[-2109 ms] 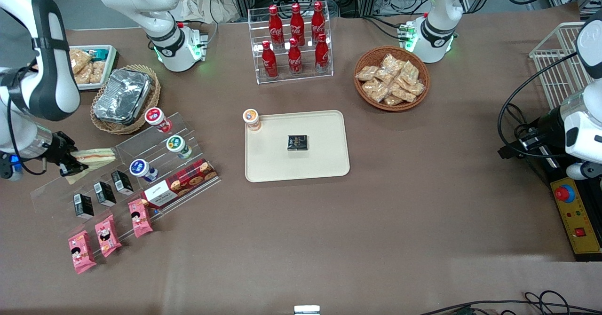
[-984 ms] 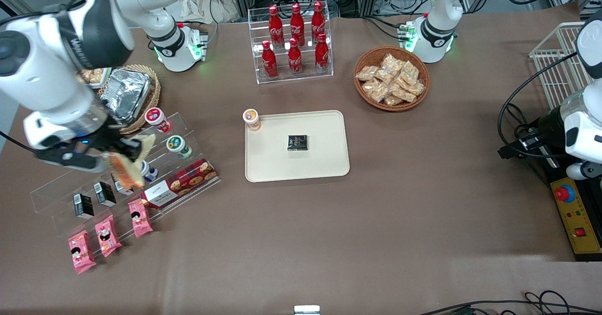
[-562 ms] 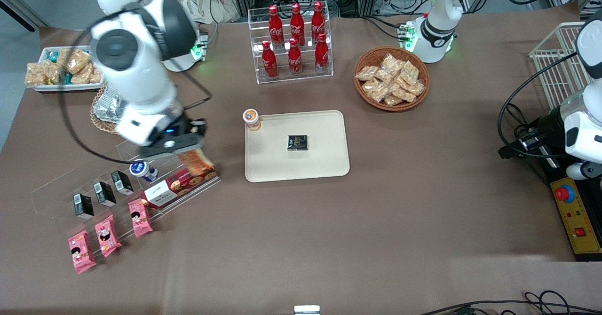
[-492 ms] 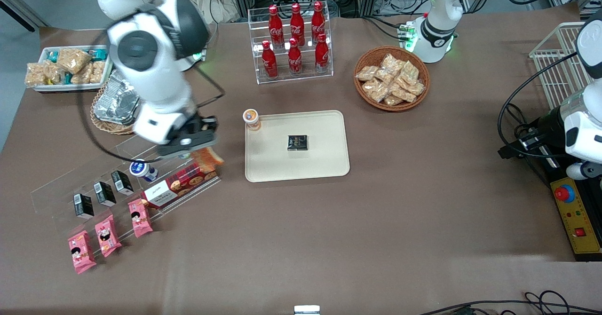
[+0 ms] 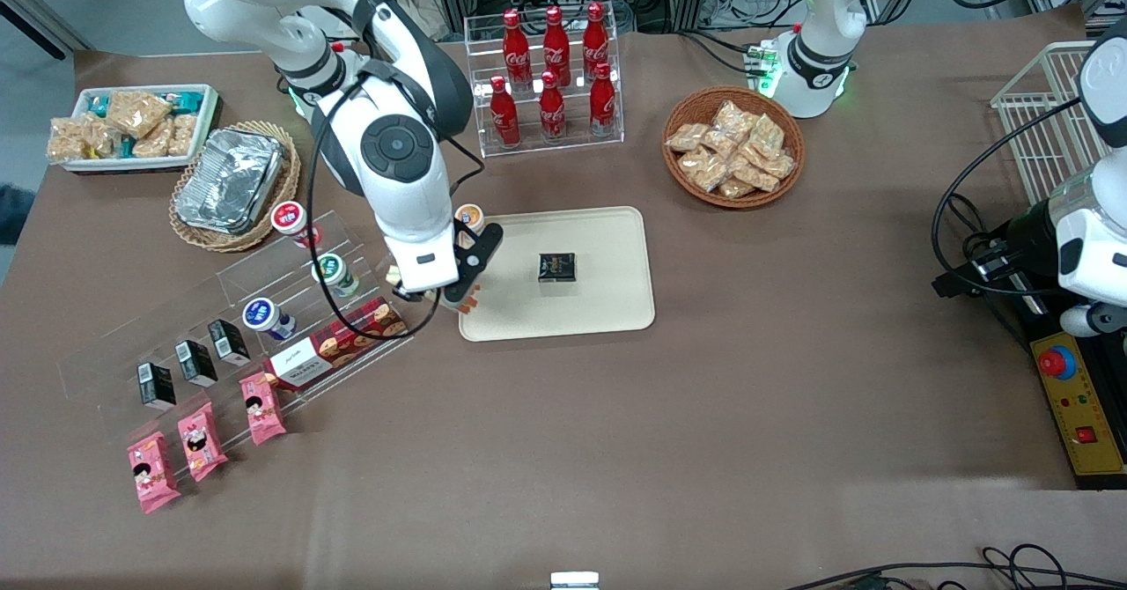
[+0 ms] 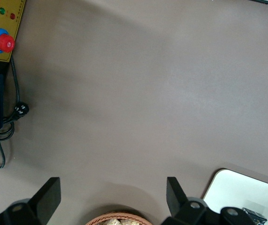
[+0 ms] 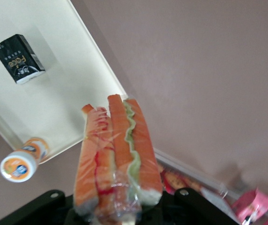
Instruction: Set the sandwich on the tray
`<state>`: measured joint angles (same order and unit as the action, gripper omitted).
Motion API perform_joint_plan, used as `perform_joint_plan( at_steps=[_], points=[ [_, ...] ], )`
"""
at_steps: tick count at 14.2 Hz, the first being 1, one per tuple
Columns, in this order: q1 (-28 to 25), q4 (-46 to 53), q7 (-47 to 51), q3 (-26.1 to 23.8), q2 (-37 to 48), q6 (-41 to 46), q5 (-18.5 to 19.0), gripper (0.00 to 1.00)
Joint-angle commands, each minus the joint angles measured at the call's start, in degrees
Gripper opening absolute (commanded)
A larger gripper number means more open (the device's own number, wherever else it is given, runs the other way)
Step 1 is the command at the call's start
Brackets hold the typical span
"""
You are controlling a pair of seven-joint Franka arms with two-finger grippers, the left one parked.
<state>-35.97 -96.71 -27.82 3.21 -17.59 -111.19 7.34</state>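
Observation:
My right gripper (image 5: pixel 456 295) hangs over the edge of the cream tray (image 5: pixel 607 308) that faces the working arm's end of the table. It is shut on the wrapped sandwich (image 7: pixel 117 157), whose orange, red and green filling stripes point away from the wrist camera. From the front only an orange tip of the sandwich (image 5: pixel 468 300) peeks out below the gripper. The tray (image 7: pixel 63 108) lies beneath the sandwich in the wrist view, carrying a small black box (image 7: pixel 19 58).
An orange-lidded cup (image 5: pixel 470 220) stands at the tray's corner. A clear stepped stand (image 5: pixel 220 308) holds cups, small black cartons, a biscuit box and pink packets. A foil container (image 5: pixel 231 180), a snack basket (image 5: pixel 733 148) and a cola rack (image 5: pixel 550 75) sit farther from the camera.
The right arm has lifted the sandwich off the clear stand and swung it toward the parked arm's end, from over the stand to the tray's edge.

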Motion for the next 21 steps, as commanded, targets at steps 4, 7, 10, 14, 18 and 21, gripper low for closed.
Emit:
perform_joint_plan(
  at_steps=[4, 7, 10, 14, 18, 21],
  points=[
    [-0.4, 2.7, -10.6, -2.7, -8.4, -11.1, -0.7, 0.0],
    [-0.6, 2.6, -22.9, -3.1, -12.6, -18.1, -9.3, 0.0],
    [-0.1, 4.1, -38.6, -4.8, -17.7, -22.4, -23.6, 0.0],
    [-0.6, 4.0, -38.1, -4.8, -19.6, -23.5, -23.6, 0.0],
    [-2.2, 3.9, -37.3, -4.8, -22.1, -27.8, -23.6, 0.0],
    [-3.3, 3.9, -29.8, -4.7, -24.0, -29.8, -23.4, 0.0]
  ],
)
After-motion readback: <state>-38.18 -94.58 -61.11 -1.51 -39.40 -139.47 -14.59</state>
